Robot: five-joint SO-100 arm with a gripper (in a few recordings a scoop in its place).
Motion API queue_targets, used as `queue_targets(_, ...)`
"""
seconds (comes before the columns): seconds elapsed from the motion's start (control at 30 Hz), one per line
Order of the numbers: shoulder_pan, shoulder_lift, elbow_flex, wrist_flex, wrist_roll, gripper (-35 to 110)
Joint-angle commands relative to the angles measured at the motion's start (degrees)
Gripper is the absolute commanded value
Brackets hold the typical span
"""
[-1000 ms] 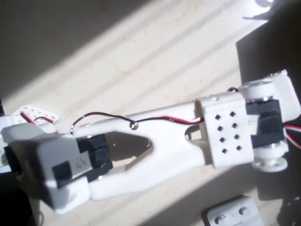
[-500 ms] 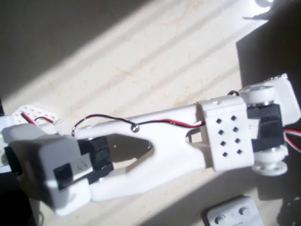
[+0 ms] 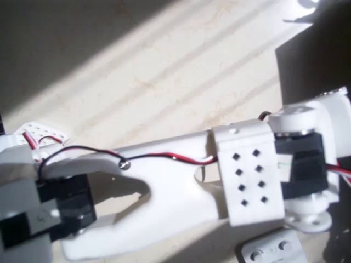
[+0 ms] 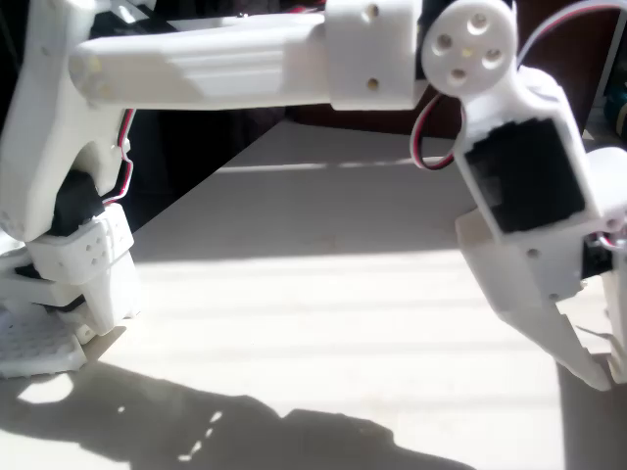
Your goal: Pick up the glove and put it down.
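The glove is out of view. My white arm spans the overhead view, from its base at the left to the wrist block (image 3: 247, 172) and black servo at the right. In the fixed view the gripper (image 4: 600, 370) hangs at the right edge, pointing down just above the pale table (image 4: 323, 294). One white finger (image 4: 563, 343) tapers to a tip, and the other is cut off by the frame edge. I see nothing between them, and the gap is too cropped to judge.
A white perforated base plate (image 4: 34, 343) sits under the arm's foot at the left, also seen from overhead (image 3: 41, 131). A small white box with round buttons (image 3: 271, 249) lies at the bottom edge. A dark surface (image 3: 315, 49) borders the table at the right.
In the overhead view the arm looms larger and its elbow has shifted left and down. The wrist end has moved slightly down.
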Motion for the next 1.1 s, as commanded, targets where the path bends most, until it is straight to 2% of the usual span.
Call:
queue_targets(0.0, 0.4, 13.4, 8.9, -5.9, 0.0, 1)
queue_targets(0.23, 0.4, 30.7, 26.9, -13.5, -0.1, 1)
queue_targets(0.63, 0.4, 64.6, 60.6, -14.0, -0.1, 1)
queue_targets(1.07, -0.4, 100.3, 89.3, -14.0, -0.1, 1)
